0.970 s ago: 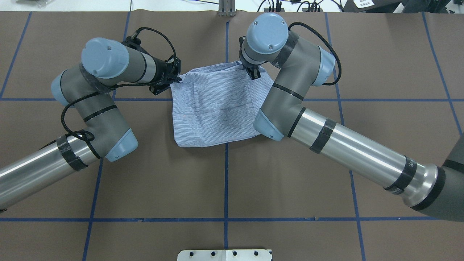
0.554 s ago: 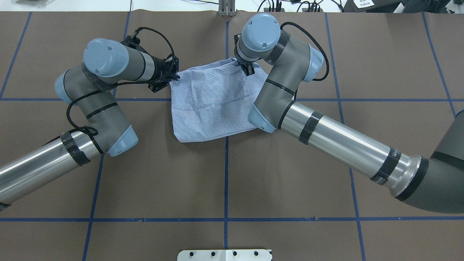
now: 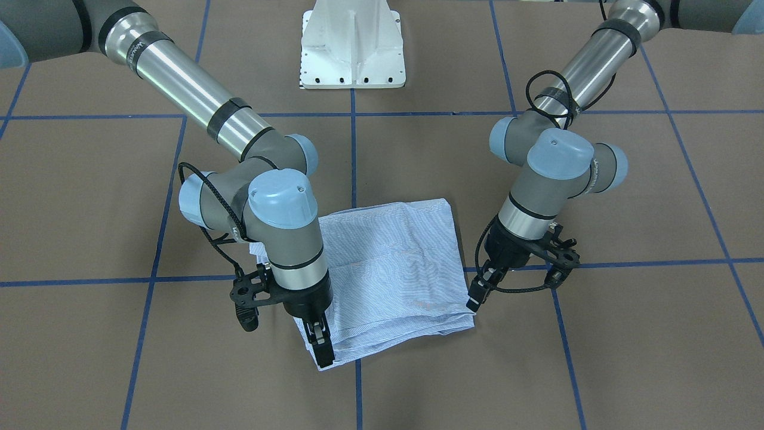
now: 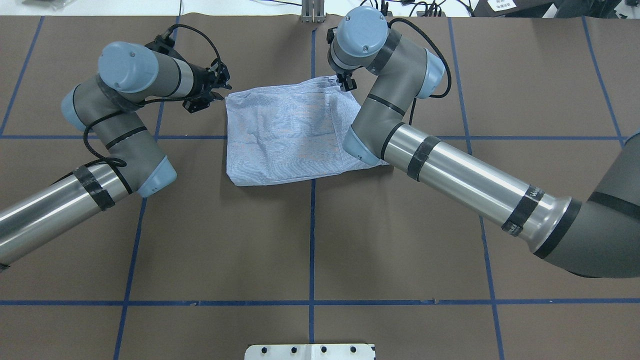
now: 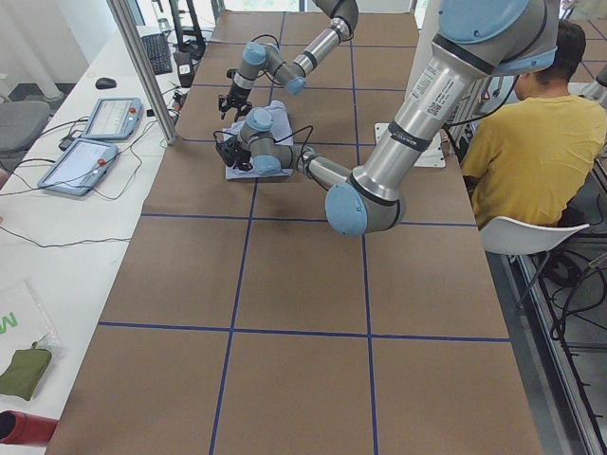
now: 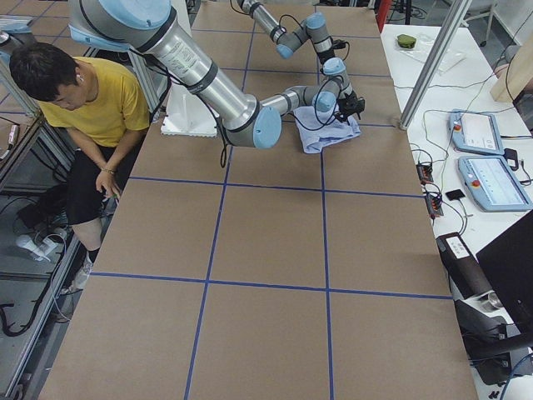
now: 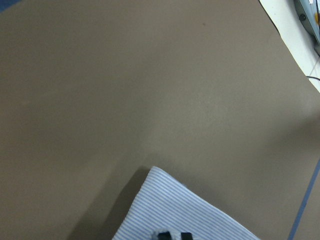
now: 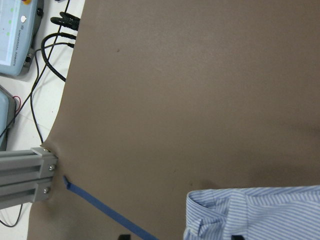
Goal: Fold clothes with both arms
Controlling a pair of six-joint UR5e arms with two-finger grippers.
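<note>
Lying folded into a rough rectangle on the tabletop [image 4: 310, 240], between the two arms, the shirt [image 4: 285, 135] looks light, thin and very soft. I judge it will sag and slip over itself and will not keep a shape. The left end effector [image 3: 476, 297] has its fingertips slightly apart beside one far corner, no longer pinching the cloth. The right end effector [image 3: 321, 346] stands over the other far corner with fingers apart, beside a thick stitched edge [image 8: 215, 205]. The best hold, I think, is at corners or doubled edges, through all layers, because a single layer would peel away.
</note>
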